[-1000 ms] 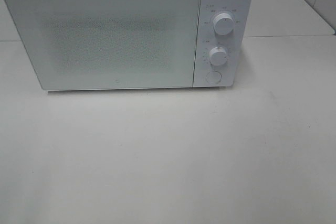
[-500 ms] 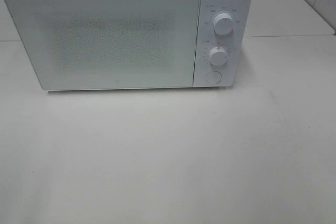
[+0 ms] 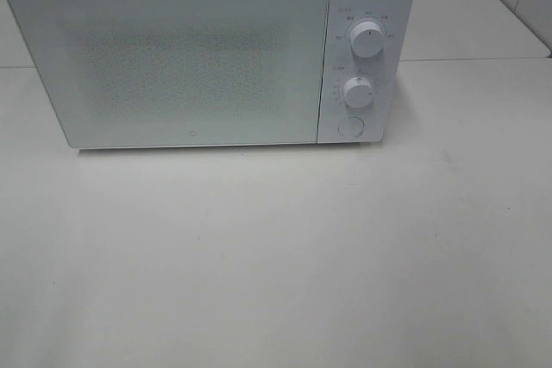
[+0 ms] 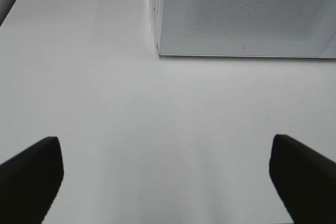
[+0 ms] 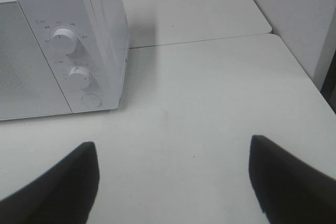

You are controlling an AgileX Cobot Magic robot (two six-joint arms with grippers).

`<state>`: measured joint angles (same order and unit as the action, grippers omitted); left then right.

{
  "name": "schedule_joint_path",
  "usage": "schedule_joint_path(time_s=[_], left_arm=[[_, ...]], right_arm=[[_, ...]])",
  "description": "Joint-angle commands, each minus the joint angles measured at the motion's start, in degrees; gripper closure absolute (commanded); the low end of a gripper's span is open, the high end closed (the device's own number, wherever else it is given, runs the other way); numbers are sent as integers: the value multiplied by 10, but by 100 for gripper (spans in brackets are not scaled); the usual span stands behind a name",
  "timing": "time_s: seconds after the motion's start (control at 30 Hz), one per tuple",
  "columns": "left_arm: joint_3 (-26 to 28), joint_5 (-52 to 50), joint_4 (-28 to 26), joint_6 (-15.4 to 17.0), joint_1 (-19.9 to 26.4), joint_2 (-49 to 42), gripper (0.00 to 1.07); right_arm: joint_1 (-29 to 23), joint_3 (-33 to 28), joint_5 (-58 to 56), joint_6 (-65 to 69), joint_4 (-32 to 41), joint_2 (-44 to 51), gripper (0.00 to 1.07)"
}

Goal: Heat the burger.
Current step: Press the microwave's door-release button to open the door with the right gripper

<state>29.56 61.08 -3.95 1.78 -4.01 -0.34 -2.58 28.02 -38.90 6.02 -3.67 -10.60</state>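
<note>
The burger is out of view in every frame. A white microwave (image 3: pixel 207 49) stands at the back of the white table (image 3: pixel 276 256) with its door (image 3: pixel 172 62) shut; the frosted door hides the inside. Two round knobs (image 3: pixel 367 40) and a round button (image 3: pixel 350 126) sit on its right panel. Neither arm shows in the exterior view. In the left wrist view my left gripper (image 4: pixel 165 174) stands open over bare table in front of the microwave (image 4: pixel 247 14). My right gripper (image 5: pixel 173 179) is open too, over the table near the microwave's control panel (image 5: pixel 73 61).
The table's right edge (image 5: pixel 310 77) runs close to a wall. A seam (image 3: pixel 474 59) splits the tabletop beside the microwave. White table surface stretches in front of the microwave.
</note>
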Motion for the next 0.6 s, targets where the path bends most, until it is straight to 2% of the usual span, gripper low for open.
schedule_joint_path(time_s=[0.03, 0.27, 0.6], left_arm=[[-1, 1, -3, 0, 4, -8, 6], [-1, 1, -3, 0, 4, -8, 6], [-1, 1, -3, 0, 4, -8, 6]], right_arm=[[0, -10, 49, -4, -5, -21, 31], [0, -32, 174, -4, -9, -121, 31], [0, -34, 286, -3, -10, -261, 31]])
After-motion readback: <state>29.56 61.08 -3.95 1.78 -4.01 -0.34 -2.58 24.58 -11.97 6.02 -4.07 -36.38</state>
